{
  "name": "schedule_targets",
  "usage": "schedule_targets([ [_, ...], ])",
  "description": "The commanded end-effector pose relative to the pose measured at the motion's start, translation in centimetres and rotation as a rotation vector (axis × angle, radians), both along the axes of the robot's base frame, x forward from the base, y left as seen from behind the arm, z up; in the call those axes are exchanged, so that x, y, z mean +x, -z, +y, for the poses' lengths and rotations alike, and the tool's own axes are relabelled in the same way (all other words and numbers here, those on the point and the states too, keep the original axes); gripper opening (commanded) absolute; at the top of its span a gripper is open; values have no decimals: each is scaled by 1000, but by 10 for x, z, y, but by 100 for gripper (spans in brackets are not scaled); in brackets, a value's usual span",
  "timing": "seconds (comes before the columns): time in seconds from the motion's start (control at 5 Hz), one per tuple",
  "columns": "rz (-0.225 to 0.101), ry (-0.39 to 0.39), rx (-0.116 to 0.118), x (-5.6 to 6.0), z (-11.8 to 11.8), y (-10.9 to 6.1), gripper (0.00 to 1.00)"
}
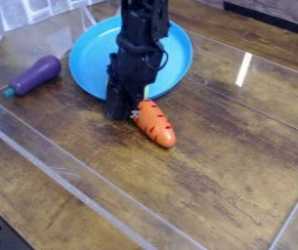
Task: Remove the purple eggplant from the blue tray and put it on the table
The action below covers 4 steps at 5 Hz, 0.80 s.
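The purple eggplant (38,74) lies on the table (217,186), left of the blue tray (93,54) and outside it, with its teal stem end pointing to the lower left. My black gripper (121,112) points down at the tray's front rim, well to the right of the eggplant. Its jaws look shut, and nothing shows between them. An orange carrot (156,125) lies right beside the fingertips; whether they touch it I cannot tell. The arm hides the middle of the tray.
Clear acrylic walls (34,146) run along the table's left and front sides. Another clear panel edge catches the light at the right (245,70). Bare wood planks stretch across the front and right.
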State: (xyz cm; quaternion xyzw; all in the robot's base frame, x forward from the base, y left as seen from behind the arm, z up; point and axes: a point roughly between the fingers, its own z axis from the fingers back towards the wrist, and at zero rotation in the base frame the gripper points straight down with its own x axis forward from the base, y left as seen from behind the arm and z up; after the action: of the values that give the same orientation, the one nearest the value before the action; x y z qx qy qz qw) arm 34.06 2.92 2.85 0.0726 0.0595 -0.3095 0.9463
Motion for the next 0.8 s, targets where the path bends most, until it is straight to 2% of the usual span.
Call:
schedule_targets([
  [0.0, -61, 11, 5, 12, 15, -24, 0],
  [0.4, -65, 4, 9, 2, 12, -35, 0],
  [0.6, -65, 15, 8, -1, 16, -29, 0],
])
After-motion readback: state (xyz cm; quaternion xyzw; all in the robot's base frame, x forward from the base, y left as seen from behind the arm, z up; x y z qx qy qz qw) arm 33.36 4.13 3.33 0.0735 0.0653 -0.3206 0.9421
